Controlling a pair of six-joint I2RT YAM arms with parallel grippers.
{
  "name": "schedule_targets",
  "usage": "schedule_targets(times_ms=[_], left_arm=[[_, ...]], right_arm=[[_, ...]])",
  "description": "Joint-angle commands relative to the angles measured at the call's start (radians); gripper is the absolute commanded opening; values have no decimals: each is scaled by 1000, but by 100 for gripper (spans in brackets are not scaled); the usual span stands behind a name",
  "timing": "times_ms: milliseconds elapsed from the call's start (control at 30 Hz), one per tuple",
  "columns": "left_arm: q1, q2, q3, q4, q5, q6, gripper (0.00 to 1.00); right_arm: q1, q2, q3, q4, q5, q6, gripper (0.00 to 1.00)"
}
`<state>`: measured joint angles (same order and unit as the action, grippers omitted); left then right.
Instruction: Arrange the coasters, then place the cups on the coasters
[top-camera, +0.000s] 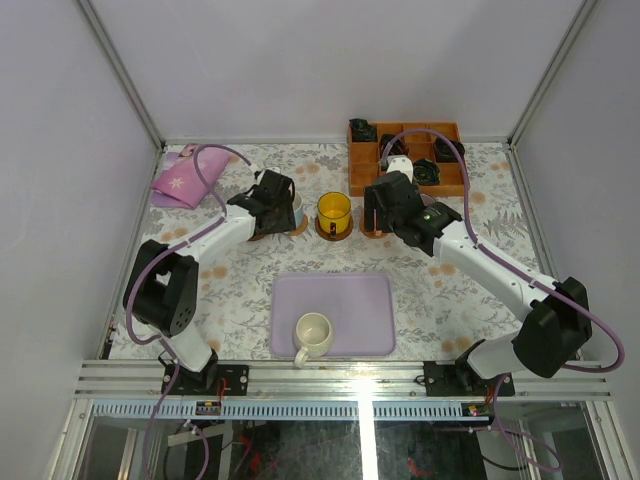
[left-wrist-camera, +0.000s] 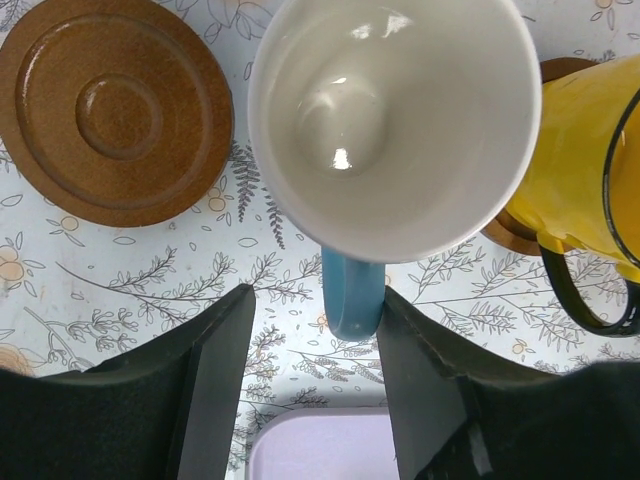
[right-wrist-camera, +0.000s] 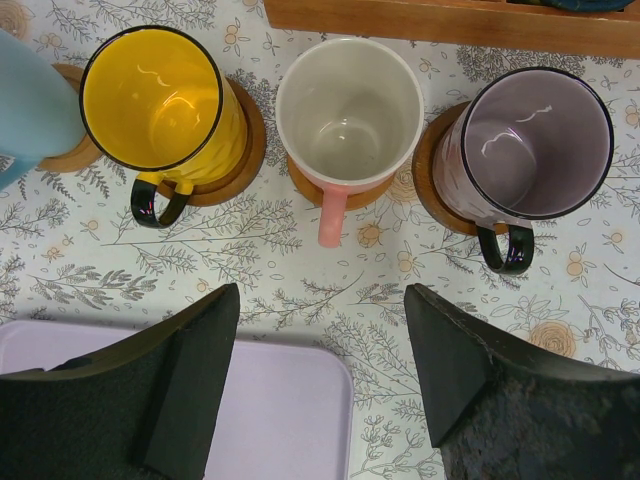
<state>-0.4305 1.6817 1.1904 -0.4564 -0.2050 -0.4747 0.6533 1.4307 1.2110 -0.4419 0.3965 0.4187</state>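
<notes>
Left end effector (left-wrist-camera: 316, 300): fingers (left-wrist-camera: 215, 380) apart, straddling the handle of the blue cup (left-wrist-camera: 395, 120). The finger on the right of the left wrist view sits right against the handle, with a clear gap on the other side, so not clamped. The blue cup is upright, white inside. The right wrist view shows the edge of a coaster (right-wrist-camera: 72, 150) under it.

Grooved coaster (left-wrist-camera: 115, 110): bare, flat on the desk (top-camera: 450, 300), just beside the blue cup on the side away from the yellow cup (right-wrist-camera: 150, 100).

Right end effector (right-wrist-camera: 322, 292): fingers apart, nothing between them. It hovers over the desk between the row of cups and the lavender tray (top-camera: 350, 300), roughly in line with the pink cup's handle.

Row in the right wrist view, left to right: blue cup, yellow cup, pink cup (right-wrist-camera: 350, 110), purple cup (right-wrist-camera: 540, 130). The last three are upright, each on its own coaster, handles pointing toward the tray. The row sits just in front of the orange-brown box (top-camera: 405, 158).

Cream cup (top-camera: 313, 333): upright on the lavender tray, near its near-left corner, handle toward the arm bases. Not on a coaster.

Pink folded cloth (top-camera: 180, 180) lies at the far-left corner of the desk.
</notes>
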Motion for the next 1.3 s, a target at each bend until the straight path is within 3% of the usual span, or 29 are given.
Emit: schedule_targets(times_ms=[0,733,1133,1267], left_arm=[[7,-32,-16,-38,-46,4,51],[3,-179,-78,-28,74,1,59],[-36,-145,-77,6,83,17,78],[-70,-191,-77,-55,117,53,96]], right_arm=[[-6,-33,13,31,-17,5,74],[-6,-38,2,48,-23,-7,74],[-6,-48,4,32,-22,-15,74],[-6,-56,8,15,8,-24,76]])
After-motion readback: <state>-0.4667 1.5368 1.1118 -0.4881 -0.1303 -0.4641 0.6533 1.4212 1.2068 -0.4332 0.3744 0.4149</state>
